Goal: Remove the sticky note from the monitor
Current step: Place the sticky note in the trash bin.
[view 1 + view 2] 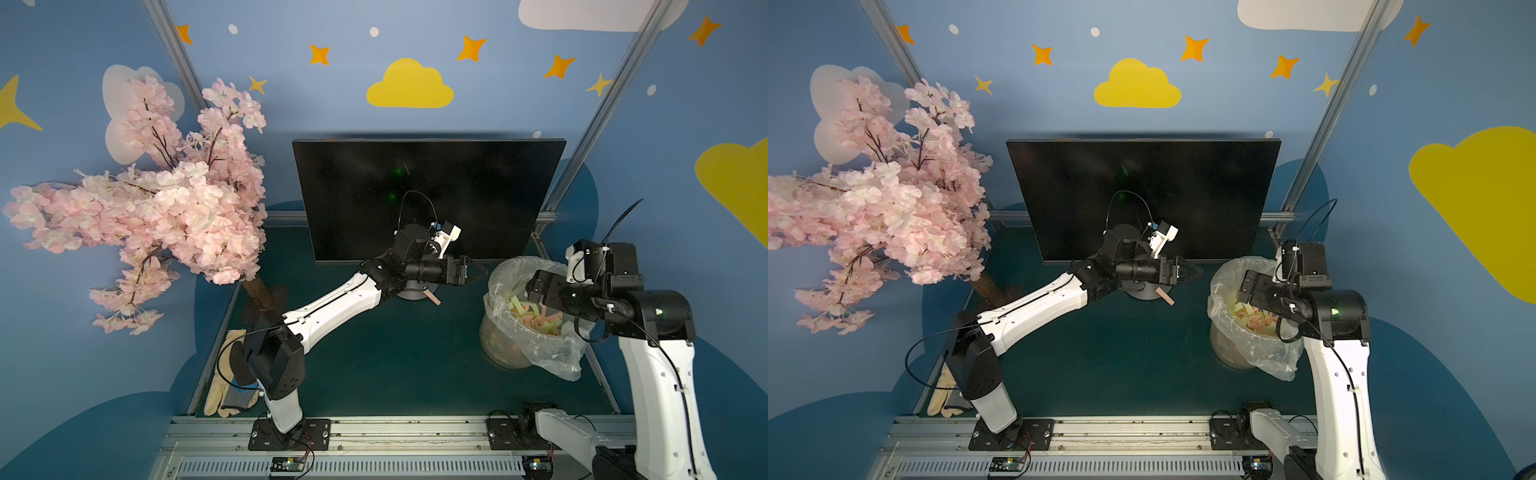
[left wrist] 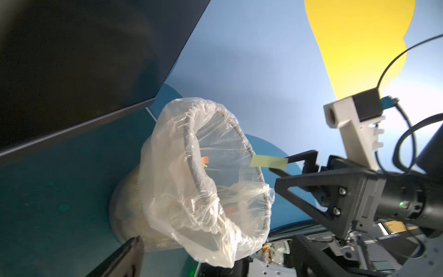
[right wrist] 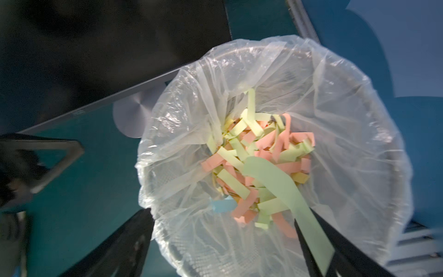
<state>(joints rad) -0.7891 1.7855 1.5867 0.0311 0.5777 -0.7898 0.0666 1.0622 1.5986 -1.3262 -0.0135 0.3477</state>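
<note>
**NOTE RELEASE OVER THE BIN: RIGHT ARM**

**Position of the note.** The green sticky note (image 2: 268, 163) is off the monitor (image 1: 428, 195), whose screen shows bare in both top views. The note adheres by one end to a single finger of the right gripper (image 2: 280, 172). Its long axis continues the line of that finger. The free end projects past the fingertip, over the mouth of the lined bin (image 3: 359, 100) and above the heap of discarded strips (image 3: 239, 148).

**Gripper state.** The right gripper's jaws stand wide apart and clamp nothing. The note appears to be retained by its adhesive alone. The left gripper (image 1: 478, 272) is likewise spread, with nothing seen between its jaws. It lies between the stand base (image 1: 409, 296) and the bin.

**Required move (judgement).** With the jaws apart, the note does not fall. A shake is probably needed, or a wipe of the loaded finger against the liner. The right arm carries the note. The left arm is near enough to pluck the free end.

**Clearances.**
- The monitor's lower corner lies just beside the bin on the far side.
- The left gripper limits room on the inner side.
- The table (image 1: 395, 365) toward the robot offers open room.
- A pink strip (image 1: 433, 299) lies at the edge of the stand base, apart from both grippers.
</note>
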